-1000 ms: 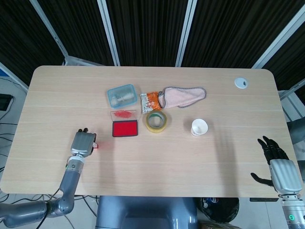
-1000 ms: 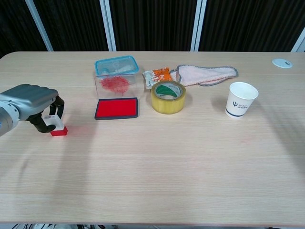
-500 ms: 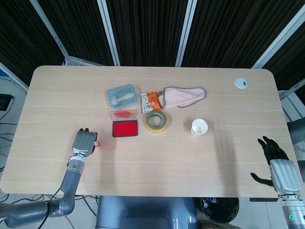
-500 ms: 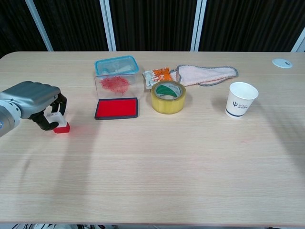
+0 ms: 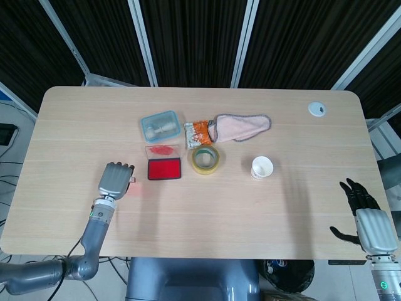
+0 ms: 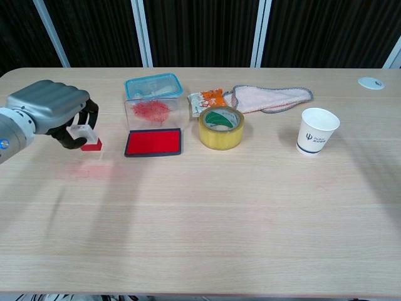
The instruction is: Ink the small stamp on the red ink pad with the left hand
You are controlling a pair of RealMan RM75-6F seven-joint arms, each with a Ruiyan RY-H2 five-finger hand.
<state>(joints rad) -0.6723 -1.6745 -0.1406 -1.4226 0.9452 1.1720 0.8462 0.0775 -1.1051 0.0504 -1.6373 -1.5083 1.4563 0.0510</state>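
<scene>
The small stamp (image 6: pixel 88 138), a clear handle on a red base, hangs above the table in my left hand (image 6: pixel 55 110), pinched between curled fingers. In the head view the left hand (image 5: pixel 115 180) hides nearly all of it. The red ink pad (image 6: pixel 153 142) lies open on the table just right of the stamp, its clear lid (image 6: pixel 149 112) standing up behind it; the ink pad (image 5: pixel 164 169) sits right of the hand from above too. My right hand (image 5: pixel 366 220) hovers off the table's near right corner, fingers spread, holding nothing.
Behind the pad stands a blue-rimmed container (image 6: pixel 152 86). A yellow tape roll (image 6: pixel 220 126), an orange snack packet (image 6: pixel 209 99), a pink cloth (image 6: pixel 271 98) and a white paper cup (image 6: pixel 317 131) lie to the right. A white disc (image 6: pixel 371 83) sits far right.
My left hand has lifted the stamp off the table and carried it up and to the right, closer to the ink pad. The right hand has not moved.
</scene>
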